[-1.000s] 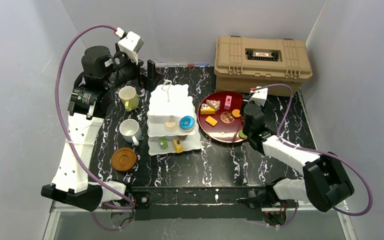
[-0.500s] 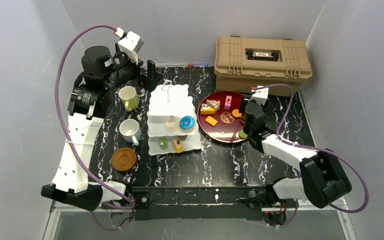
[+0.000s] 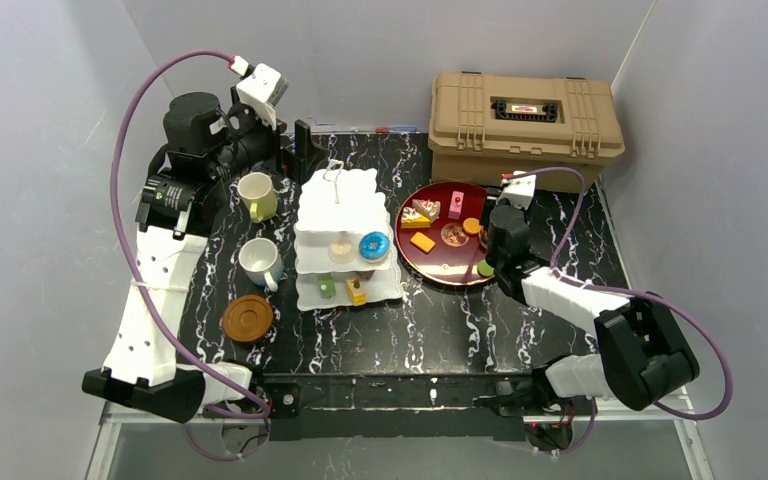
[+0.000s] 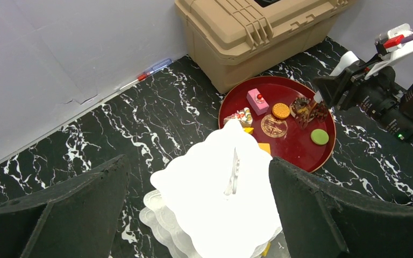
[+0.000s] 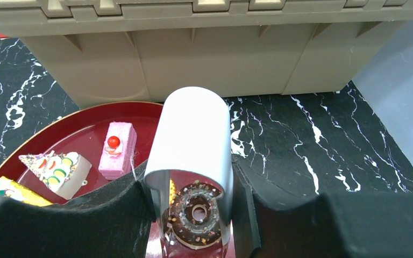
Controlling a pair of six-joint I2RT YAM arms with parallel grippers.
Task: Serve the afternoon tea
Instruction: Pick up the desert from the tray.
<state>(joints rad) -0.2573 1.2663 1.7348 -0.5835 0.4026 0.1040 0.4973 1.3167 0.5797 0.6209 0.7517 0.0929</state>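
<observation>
Partway: cake stand [image 3: 338, 195] left of table centre holds few pastries [image 3: 373, 244], most still sit on red tray [image 3: 450, 268] toward the far right corner, mugs [image 3: 258, 260] off coasters [image 3: 247, 317]; right gripper [image 5: 193, 228] holds white tongs, their clear tips around chocolate donut [image 4: 305, 107], clamp unclear; left gripper [image 4: 198, 164] fingers wide apart, empty.

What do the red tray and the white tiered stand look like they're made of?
Red tray: hard plastic or lacquer, glossy; it shows sheen and soft reflections in the right wrist view. White tiered stand: probably moulded plastic, smooth; its thin scalloped lower rims look slightly translucent, though ceramic can't be ruled out.
</observation>
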